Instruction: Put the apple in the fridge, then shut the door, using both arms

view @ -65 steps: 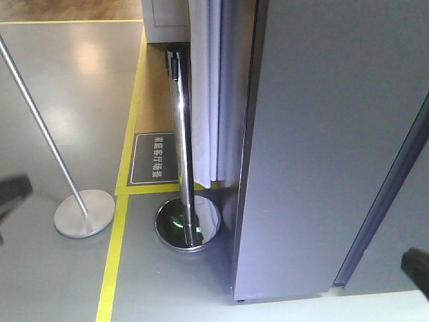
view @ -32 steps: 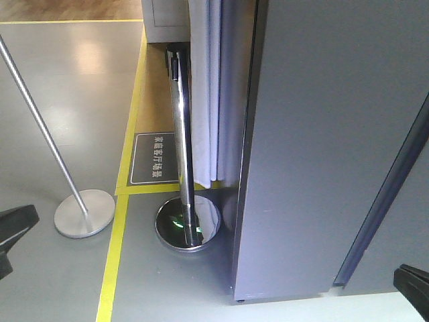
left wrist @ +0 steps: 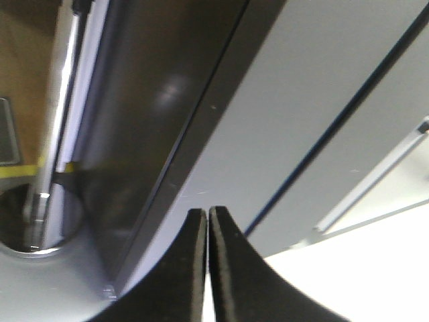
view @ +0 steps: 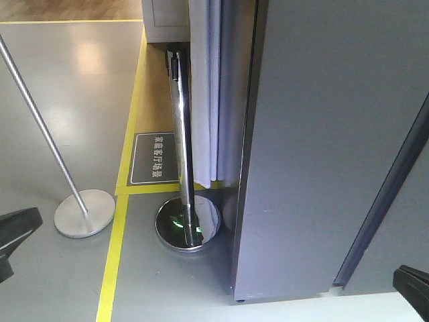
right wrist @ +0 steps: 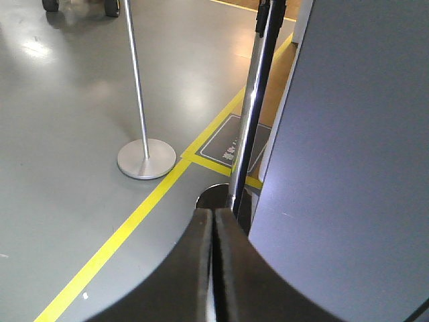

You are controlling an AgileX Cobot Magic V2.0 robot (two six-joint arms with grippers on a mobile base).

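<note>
The fridge (view: 315,134) fills the right half of the front view as a tall dark grey body. Its grey front panels lie flush, split by a dark seam (view: 382,201); I cannot tell which panel is the door. The apple is out of view. My left gripper (left wrist: 207,210) is shut with nothing between its fingers and points at the fridge's lower front (left wrist: 281,121). My right gripper (right wrist: 214,211) is also shut and empty, beside the fridge's grey side (right wrist: 355,154). Only black corners of both arms show in the front view, the left arm (view: 15,229) and the right arm (view: 411,284).
A chrome stanchion post (view: 182,134) with a round shiny base (view: 188,228) stands close to the fridge's left corner. A second post with a flat disc base (view: 84,213) stands further left. Yellow floor tape (view: 114,261) and a dark floor sign (view: 155,158) lie between them.
In the front view both black arm corners dropped lower a moment ago. Since then they have barely moved.
</note>
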